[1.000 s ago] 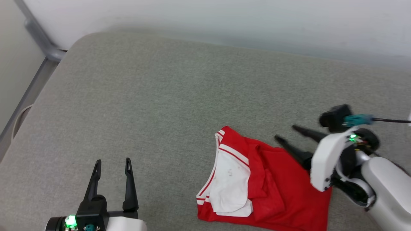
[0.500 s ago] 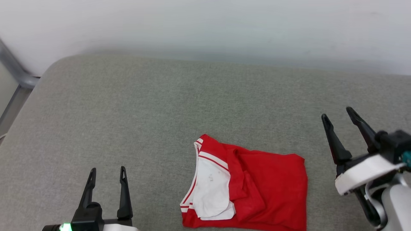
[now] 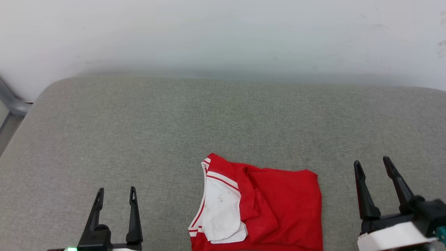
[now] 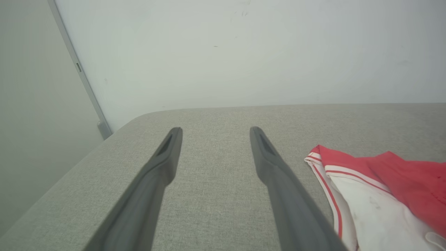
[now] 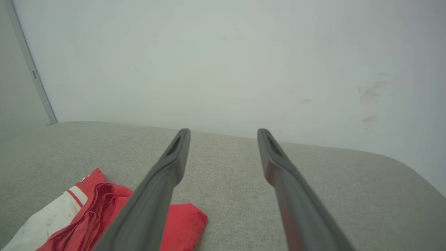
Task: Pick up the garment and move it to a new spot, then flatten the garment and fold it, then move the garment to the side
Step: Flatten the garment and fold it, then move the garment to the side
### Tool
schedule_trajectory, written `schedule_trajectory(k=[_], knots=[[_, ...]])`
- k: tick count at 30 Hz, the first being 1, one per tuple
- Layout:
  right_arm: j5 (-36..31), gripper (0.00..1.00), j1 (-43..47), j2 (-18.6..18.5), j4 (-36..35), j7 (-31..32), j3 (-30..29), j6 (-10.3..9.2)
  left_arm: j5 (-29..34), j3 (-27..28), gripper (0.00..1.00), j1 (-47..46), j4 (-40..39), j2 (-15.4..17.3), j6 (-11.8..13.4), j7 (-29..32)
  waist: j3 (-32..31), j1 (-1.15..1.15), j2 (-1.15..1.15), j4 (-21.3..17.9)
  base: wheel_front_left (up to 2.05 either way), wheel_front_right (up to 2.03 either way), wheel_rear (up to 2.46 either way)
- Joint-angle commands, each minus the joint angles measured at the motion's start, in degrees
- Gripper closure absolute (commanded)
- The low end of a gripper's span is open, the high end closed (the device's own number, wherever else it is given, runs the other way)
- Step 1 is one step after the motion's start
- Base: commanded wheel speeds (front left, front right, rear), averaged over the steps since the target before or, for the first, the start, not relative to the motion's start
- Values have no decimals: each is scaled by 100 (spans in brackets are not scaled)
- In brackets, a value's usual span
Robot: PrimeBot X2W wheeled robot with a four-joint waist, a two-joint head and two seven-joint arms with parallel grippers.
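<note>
Head view: the left hand point(image 3: 116, 190), two long dark fingers on a black base, pointed away from the robot over the grey fabric-covered table point(image 3: 174, 122). Its fingers stood wide apart and held nothing. The right hand point(image 3: 371, 161), of the same build with a white band at its base, was also spread wide and empty, its fingers leaning a little inward.

The red jersey shirt with a white sleeve and red-and-white striped trim point(image 3: 278, 205) lay folded into a rough rectangle on the table between the two hands. It was closer to the right hand than to the left and touched neither. Its white sleeve and striped edge faced the left hand, and its plain red edge faced the right hand. The near edge of the shirt ran off the bottom of this view. Beyond both sets of fingertips the table reached a pale, plain wall point(image 3: 223, 35).

In the left wrist view, the left hand point(image 4: 215, 129) showed bare grey cloth between its fingers, with the shirt point(image 4: 400, 170) lying off to the right of the right-side finger, striped trim nearest. A grey metal post point(image 4: 80, 73) rose against the wall, off to the left of that hand.

In the right wrist view, the right hand point(image 5: 223, 130) hung above the table with open space between its fingers. The shirt point(image 5: 97, 202) sat low to the left of it, partly behind the left-side finger.
</note>
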Motion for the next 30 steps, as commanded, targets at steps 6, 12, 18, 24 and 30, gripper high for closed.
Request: schedule_trajectory(k=[6,12,18,24,30], knots=[[-154,0,563,243,-361,-61,-106,-5,-1,-38,0,107,56,22,-18,-13,-98,1,0,-22,0,0,0],[-97,0,898,348,-518,-66,-141,-6,-24,-58,0,207,83,25,-44,-13,-176,1,0,-47,0,0,0],[-20,0,1023,383,-488,-72,-180,-5,-52,-72,0,265,78,26,-67,-13,-209,1,0,-56,0,0,0],[49,0,1013,387,-438,-73,-192,-5,-49,-79,0,262,73,27,-100,-13,-208,1,0,-44,0,0,0],[186,0,694,370,-510,9,-213,-5,-67,-87,0,254,73,6,-93,-13,-184,1,0,0,0,0,0]])
